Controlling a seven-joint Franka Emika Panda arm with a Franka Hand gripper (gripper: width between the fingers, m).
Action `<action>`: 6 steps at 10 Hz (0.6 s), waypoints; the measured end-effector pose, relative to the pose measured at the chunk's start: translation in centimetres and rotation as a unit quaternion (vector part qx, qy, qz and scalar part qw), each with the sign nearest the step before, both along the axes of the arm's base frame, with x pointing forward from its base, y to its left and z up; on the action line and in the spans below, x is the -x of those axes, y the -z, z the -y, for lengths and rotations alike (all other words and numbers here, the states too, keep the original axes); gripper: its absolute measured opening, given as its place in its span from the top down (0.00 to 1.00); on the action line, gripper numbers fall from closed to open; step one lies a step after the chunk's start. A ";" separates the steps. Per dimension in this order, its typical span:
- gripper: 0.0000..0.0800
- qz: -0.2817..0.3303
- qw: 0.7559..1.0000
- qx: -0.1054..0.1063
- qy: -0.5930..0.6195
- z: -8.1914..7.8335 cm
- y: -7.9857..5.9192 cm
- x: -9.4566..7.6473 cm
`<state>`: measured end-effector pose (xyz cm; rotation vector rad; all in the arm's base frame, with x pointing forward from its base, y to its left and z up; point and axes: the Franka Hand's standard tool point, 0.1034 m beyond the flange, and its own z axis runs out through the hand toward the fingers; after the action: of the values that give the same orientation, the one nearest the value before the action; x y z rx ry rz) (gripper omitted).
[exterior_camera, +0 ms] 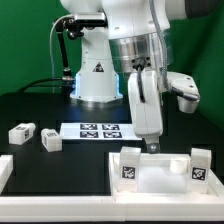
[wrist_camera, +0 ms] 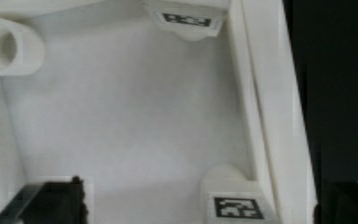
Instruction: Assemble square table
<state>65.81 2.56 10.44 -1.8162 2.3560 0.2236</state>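
The white square tabletop (exterior_camera: 160, 172) lies at the front, on the exterior view's right, with two upright legs in it that bear black-and-white tags. In the wrist view its recessed underside (wrist_camera: 123, 120) fills the frame, with a raised rim (wrist_camera: 265, 110), a round socket ring (wrist_camera: 5, 48) and two tagged legs. My gripper (exterior_camera: 152, 146) hangs just above the tabletop's far edge. It is open and empty, and its dark fingers (wrist_camera: 55, 200) straddle the rim. Two short white tagged legs (exterior_camera: 22, 131) (exterior_camera: 50, 141) lie on the black table at the exterior view's left.
The marker board (exterior_camera: 97, 129) lies flat in front of the white robot base (exterior_camera: 95, 75). A white rail (exterior_camera: 6, 170) runs along the front on the exterior view's left. A white tagged leg (exterior_camera: 203, 160) stands at the tabletop's right end.
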 end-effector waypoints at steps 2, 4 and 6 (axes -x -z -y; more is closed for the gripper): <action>0.19 0.000 1.000 0.000 0.000 0.0 0.0 0.0; 0.19 -0.001 1.000 0.000 0.000 0.0 0.1 0.0; 0.19 -0.003 1.000 -0.001 -0.011 -1.8 0.1 1.0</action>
<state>64.84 4.38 10.31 -1.8438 2.3393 0.2352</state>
